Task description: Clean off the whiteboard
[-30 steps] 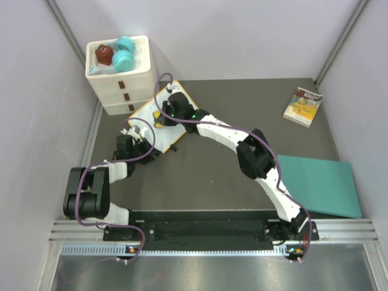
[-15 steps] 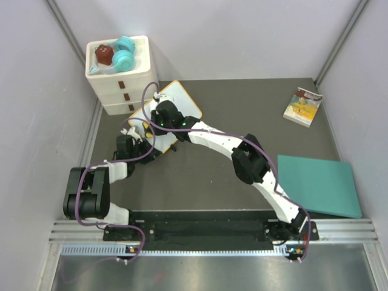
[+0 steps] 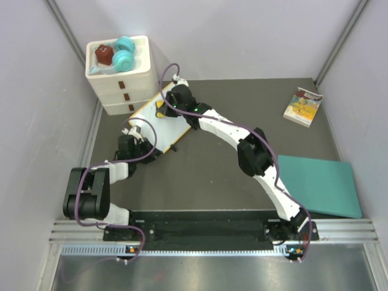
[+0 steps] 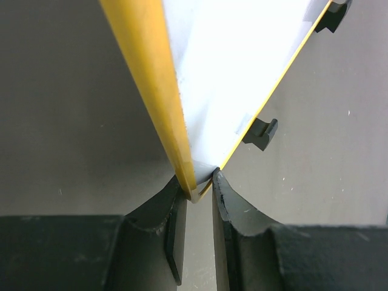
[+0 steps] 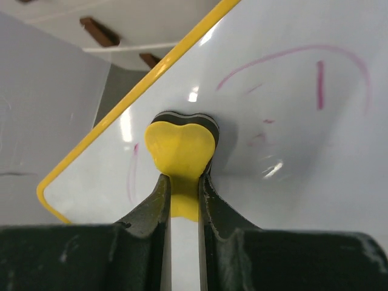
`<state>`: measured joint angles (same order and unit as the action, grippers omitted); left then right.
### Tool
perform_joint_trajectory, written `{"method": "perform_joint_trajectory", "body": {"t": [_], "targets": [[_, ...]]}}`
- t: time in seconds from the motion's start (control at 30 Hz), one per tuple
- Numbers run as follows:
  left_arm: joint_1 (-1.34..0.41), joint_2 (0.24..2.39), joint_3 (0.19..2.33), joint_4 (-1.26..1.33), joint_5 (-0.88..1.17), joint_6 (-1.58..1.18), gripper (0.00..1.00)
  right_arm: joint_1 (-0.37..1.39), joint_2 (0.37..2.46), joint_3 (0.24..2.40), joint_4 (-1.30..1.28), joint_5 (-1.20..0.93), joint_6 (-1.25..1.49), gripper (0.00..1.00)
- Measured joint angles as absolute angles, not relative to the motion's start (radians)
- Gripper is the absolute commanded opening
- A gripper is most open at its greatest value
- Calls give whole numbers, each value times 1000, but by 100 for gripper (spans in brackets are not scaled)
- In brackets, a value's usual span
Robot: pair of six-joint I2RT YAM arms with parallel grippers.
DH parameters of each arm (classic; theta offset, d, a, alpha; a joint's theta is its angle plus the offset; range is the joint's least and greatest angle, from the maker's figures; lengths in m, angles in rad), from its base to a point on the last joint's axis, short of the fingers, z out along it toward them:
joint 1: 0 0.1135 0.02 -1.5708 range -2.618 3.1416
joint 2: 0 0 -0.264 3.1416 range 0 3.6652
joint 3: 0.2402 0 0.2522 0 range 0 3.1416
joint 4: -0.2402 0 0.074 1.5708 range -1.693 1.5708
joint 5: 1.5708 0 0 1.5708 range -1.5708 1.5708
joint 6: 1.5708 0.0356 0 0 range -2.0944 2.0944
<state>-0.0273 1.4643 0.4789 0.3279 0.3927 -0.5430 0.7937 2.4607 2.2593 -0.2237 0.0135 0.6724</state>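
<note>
Whiteboard point(image 5: 291, 151) glossy, yellow-rimmed; heart-shaped yellow eraser point(image 5: 182, 142) pinched by right tool point(image 5: 183, 179).

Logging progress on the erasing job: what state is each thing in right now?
whiteboard, faint magenta strokes on it
eraser, pressed against the whiteboard
left gripper, shut on the whiteboard's corner
right gripper, shut on the eraser
drawer box, three drawers closed
book, closed, lying flat
</note>
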Motion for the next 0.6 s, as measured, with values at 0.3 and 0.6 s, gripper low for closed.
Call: {"method": "perform_joint_trajectory", "body": {"t": [0.3,0.6], "targets": [[-38,1463,479,328,376,-540,18,672,2472,2259,-164,-11,839,0],[-44,1463,479,328,372,-533,18,603,2482,2238,-138,-74,944,0]]}}
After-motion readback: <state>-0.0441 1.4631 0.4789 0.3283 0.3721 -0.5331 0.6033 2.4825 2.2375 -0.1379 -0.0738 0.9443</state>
